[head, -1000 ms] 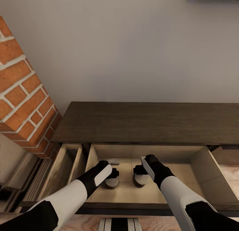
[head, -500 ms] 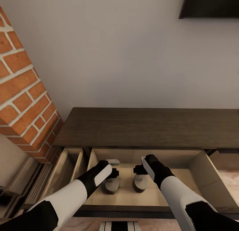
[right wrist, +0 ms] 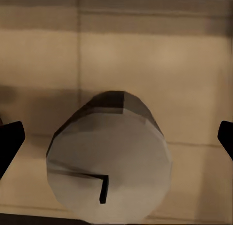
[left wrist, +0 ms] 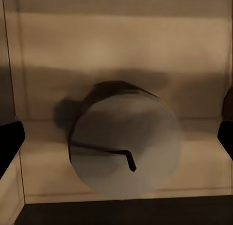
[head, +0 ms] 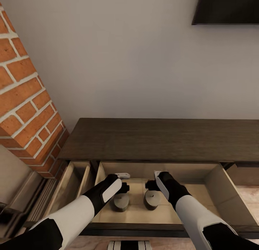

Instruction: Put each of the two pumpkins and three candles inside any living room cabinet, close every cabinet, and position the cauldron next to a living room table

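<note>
Two of the three candles stand on the pale floor of an open drawer of the cabinet (head: 158, 138), side by side but apart: the left candle (head: 121, 201) under the left arm, the right candle (head: 152, 199) under the right arm. By the look of it, that part of the task is done for these two. The third candle, the two pumpkins and the cauldron are not to be seen here, so their standing cannot be judged. The wide drawer (head: 223, 185) is pulled out, and so is a narrower drawer (head: 73, 180) beside it near the brick column (head: 25, 109); both would have to be pushed shut before the task can count as finished.

The left pincer (head: 123, 187) hangs just above its candle with its fingers spread wide. In the left wrist view the dark fingertips (left wrist: 9, 147) sit at the far edges of the picture, well clear of the candle's flat top (left wrist: 125, 152), touching nothing. The right pincer (head: 150, 185) is likewise apart; in the right wrist view its fingertips (right wrist: 10, 145) flank the candle top (right wrist: 109, 166) with a clear gap on either side. Neither pincer holds anything
</note>
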